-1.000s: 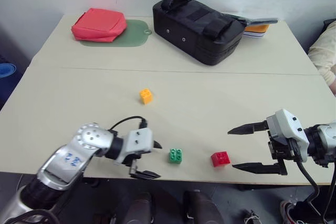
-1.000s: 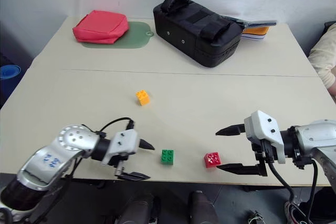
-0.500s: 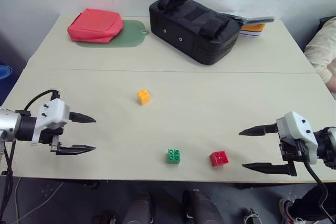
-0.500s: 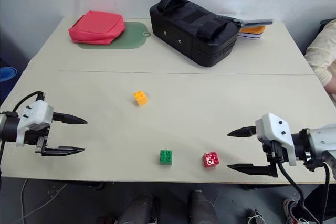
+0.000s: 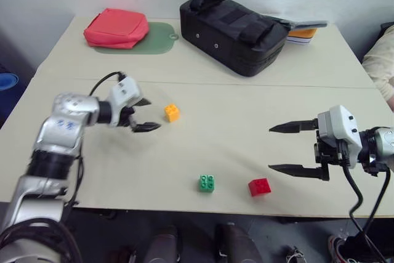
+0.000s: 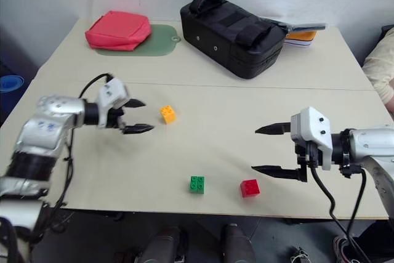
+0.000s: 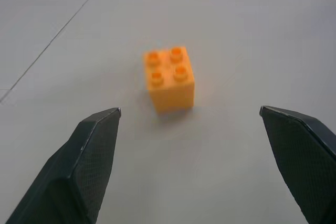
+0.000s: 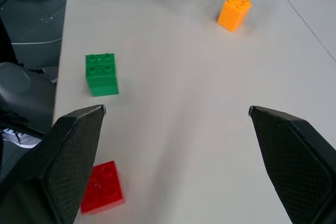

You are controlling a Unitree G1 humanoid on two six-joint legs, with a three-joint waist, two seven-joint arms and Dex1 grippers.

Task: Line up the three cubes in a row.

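You are looking at three cubes that are not lined up yet. The orange-yellow cube (image 5: pixel 172 113) is sitting alone near the middle of the table (image 5: pixel 203 146), well apart from the other two. The green cube (image 5: pixel 206 183) and the red cube (image 5: pixel 259 186) are lying near each other close to the front edge, already roughly side by side. So I judge the task is barely begun: you are probably needing to bring the orange-yellow one down to join that pair.

Your left gripper (image 5: pixel 146 115) is hovering just beside the orange-yellow cube with its fingers spread wide, holding nothing. Your right gripper (image 5: pixel 287 148) is also spread and empty, hanging near the red cube without touching it.

Farther back, a black bag (image 5: pixel 234 31) and a red pouch (image 5: pixel 116 28) are resting, clear of the work.
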